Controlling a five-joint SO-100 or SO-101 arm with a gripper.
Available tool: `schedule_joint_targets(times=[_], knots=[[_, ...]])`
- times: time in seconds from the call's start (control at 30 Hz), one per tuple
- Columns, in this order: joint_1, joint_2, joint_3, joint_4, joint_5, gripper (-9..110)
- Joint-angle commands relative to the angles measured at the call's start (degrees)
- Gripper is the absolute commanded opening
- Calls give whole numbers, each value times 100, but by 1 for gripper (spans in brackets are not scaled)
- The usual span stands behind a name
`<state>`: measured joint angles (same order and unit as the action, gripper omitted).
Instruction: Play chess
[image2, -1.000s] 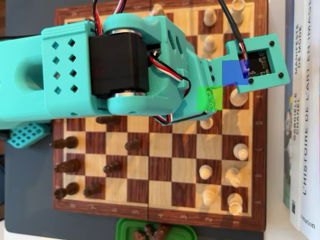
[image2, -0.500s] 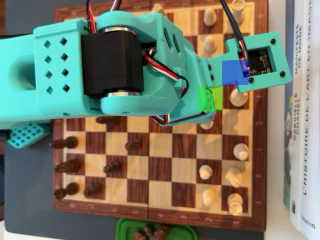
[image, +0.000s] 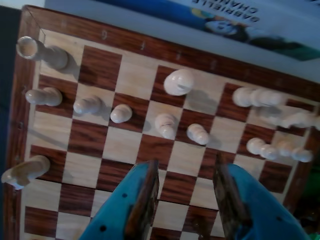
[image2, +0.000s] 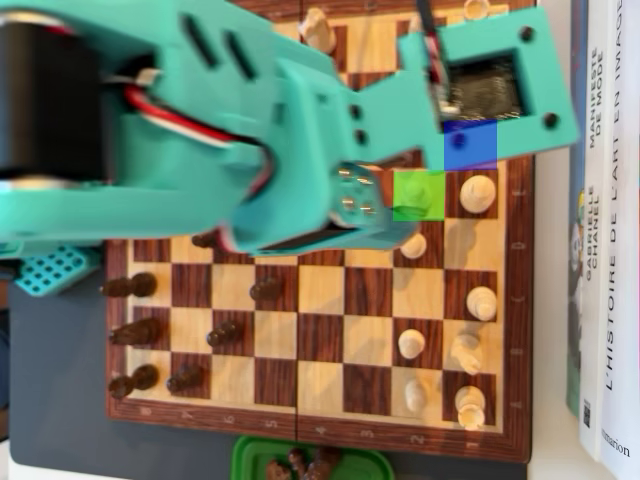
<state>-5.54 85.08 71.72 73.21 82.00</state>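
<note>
Glossy wooden chessboard, smooth pale pieces.

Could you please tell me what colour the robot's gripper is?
The gripper is turquoise plastic with dark inner pads, shown best in the wrist view.

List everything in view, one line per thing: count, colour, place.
chessboard: one, brown and cream, centre of the overhead view.
white pieces: several, cream, right side of the board in the overhead view.
dark pieces: several, dark brown, left side of the board.
green tray: one, green, below the board, holding dark captured pieces.
books: at least two, white, right of the board.
coloured squares: two, green and blue, on the board's upper right.
arm: one, teal, over the board's top.
end effector: one, teal, open above the board, holding nothing.
</note>
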Motion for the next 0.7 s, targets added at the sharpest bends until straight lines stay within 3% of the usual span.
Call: schedule_joint_targets(times=[0.0,0.37,0.67], knots=[[114,747,290,-299,35,17],[483,3006,2285,-1477,44,17],[580,5212,4412,-3375,44,17]])
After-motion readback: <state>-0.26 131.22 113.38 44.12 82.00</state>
